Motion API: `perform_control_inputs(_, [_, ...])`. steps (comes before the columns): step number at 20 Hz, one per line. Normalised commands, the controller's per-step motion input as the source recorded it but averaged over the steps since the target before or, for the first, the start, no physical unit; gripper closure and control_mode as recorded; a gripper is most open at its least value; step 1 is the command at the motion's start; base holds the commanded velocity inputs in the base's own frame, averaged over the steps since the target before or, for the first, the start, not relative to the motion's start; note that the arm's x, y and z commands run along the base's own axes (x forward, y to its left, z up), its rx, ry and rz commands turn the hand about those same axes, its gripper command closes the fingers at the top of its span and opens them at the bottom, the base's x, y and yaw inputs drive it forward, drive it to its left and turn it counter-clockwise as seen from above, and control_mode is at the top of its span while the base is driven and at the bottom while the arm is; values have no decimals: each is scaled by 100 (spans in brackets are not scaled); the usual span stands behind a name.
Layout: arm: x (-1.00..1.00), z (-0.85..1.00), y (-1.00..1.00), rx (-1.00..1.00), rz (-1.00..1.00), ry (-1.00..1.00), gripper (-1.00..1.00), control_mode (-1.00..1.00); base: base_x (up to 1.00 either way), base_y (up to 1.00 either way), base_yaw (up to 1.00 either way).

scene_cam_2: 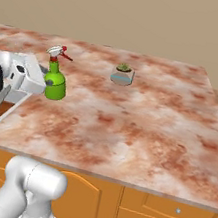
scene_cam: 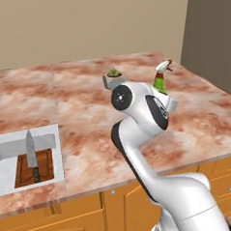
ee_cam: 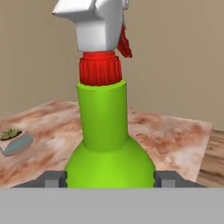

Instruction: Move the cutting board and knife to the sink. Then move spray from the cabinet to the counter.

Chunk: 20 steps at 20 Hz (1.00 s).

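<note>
Leftward, left base view: knife (scene_cam: 31,156) lies on the board (scene_cam: 43,166) inside the sink (scene_cam: 4,149); spray (scene_cam: 160,78) is held upright above the surface (scene_cam: 78,105), behind the arm. Right base view: spray (scene_cam_2: 55,75) just beside the hand, succulent (scene_cam_2: 122,74) apart. Hand view: fingers (ee_cam: 51,178) flank the spray's (ee_cam: 105,131) base, spread wide, holding it.

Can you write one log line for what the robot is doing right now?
fingers: around green spray bottle, one each side | bottle: upright above marbled stone counter | dark wooden cutting board and steel knife: in grey sink
</note>
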Motion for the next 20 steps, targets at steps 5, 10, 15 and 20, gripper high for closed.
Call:
perform_control_inputs(5, [40,-75,-18,15,-2,7,100,-100,0,0,0])
perform_control_inputs(10, [21,-69,-12,20,0,0,100,-100,0,0,0])
perform_control_inputs(15, [20,-65,0,11,0,0,100,-100,0,0,0])
perform_control_inputs(20, [7,-56,0,-7,-2,6,100,-100,0,0,0])
